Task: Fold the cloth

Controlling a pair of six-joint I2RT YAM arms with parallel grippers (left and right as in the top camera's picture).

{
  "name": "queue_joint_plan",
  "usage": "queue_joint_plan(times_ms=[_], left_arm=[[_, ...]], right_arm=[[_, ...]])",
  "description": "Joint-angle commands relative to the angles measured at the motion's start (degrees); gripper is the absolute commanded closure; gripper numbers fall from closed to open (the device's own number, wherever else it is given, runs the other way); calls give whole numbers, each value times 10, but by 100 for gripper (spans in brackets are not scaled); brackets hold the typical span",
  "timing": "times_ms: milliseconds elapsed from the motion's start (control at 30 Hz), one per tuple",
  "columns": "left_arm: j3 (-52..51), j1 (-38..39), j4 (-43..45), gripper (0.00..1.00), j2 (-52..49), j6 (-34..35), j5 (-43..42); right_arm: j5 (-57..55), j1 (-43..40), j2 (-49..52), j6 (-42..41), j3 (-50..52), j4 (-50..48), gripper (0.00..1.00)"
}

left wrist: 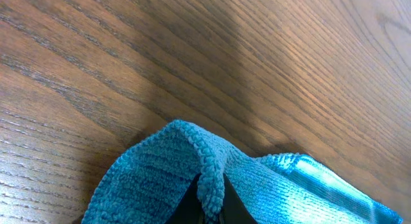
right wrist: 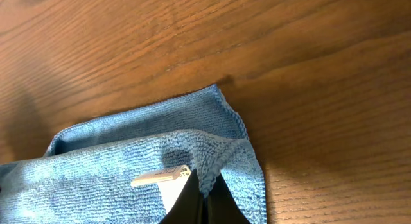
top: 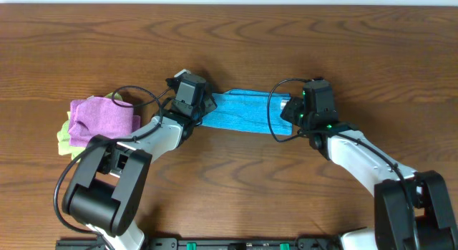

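You are pinching the cloth [top: 243,112] at both short ends. It is lying as a narrow sky-blue band across the middle of the wooden table [top: 229,35], stretching between your two arms.

Your left gripper [left wrist: 209,199] is squeezing shut on the cloth's left edge. In the left wrist view a ridge of fuzzy hem is bunching up between the dark fingers [left wrist: 187,201], with the rest of the cloth spreading out on either side of it.

Your right gripper [right wrist: 204,193] is likewise clamping tight on the right end. In the right wrist view its fingers are nipping the hem of an upper layer, and a second layer is showing beyond it, flat on the wood.

A small white tag [right wrist: 160,178] is sticking out just left of the right fingertips. Any print on it is too small to read.

To the left of your left arm, apart from the blue cloth, a purple cloth [top: 104,115] is sitting folded. It is lying on top of a light green cloth [top: 64,139], which is peeking out at its lower left. Neither is touching the cloth you are holding.
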State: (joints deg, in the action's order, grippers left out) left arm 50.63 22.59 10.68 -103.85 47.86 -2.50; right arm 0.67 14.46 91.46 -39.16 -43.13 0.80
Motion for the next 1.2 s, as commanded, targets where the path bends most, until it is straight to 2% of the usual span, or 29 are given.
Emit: queue_joint_plan(times_ms=[0, 67, 100, 167, 233, 300, 433, 567, 700, 833, 900, 933, 1000, 1167], left_arm=[[13, -6, -1, 88, -8, -12, 42], [13, -6, 2, 64, -8, -12, 46], [13, -6, 4, 53, -8, -12, 46], [13, -8, 10, 46, -8, -12, 46], [13, -11, 15, 29, -7, -12, 46], [13, -14, 16, 17, -2, -26, 44], [13, -16, 7, 14, 34, -81, 38], [13, -16, -23, 23, 82, -122, 15], [14, -16, -71, 43, 114, -121, -26], [14, -16, -78, 73, 120, -121, -62], [14, -15, -78, 90, 120, -118, -66], [14, -15, -78, 94, 120, -118, -66], [14, -14, -78, 94, 118, -117, -65], [14, -10, -71, 94, 93, -117, -59]], right_arm=[[-32, -5, 2, 11, -11, 0, 87], [-32, -4, 2, 11, -11, 0, 47], [-32, -4, 2, 11, -11, 0, 35], [-32, -4, 1, 11, -11, 1, 30], [-28, -4, -8, 11, -11, 6, 21], [-28, -4, -33, 9, -11, 21, 17], [-28, -4, -93, -8, -11, 75, 15], [-14, -7, -148, -95, -11, 172, 14], [26, -8, -187, -123, -11, 229, 19], [39, -8, -211, -131, -11, 259, 22], [53, -8, -215, -142, -11, 269, 22], [60, -8, -215, -150, -11, 274, 20], [71, -8, -215, -188, -11, 296, 13], [65, -8, -209, -237, -8, 316, 10]])
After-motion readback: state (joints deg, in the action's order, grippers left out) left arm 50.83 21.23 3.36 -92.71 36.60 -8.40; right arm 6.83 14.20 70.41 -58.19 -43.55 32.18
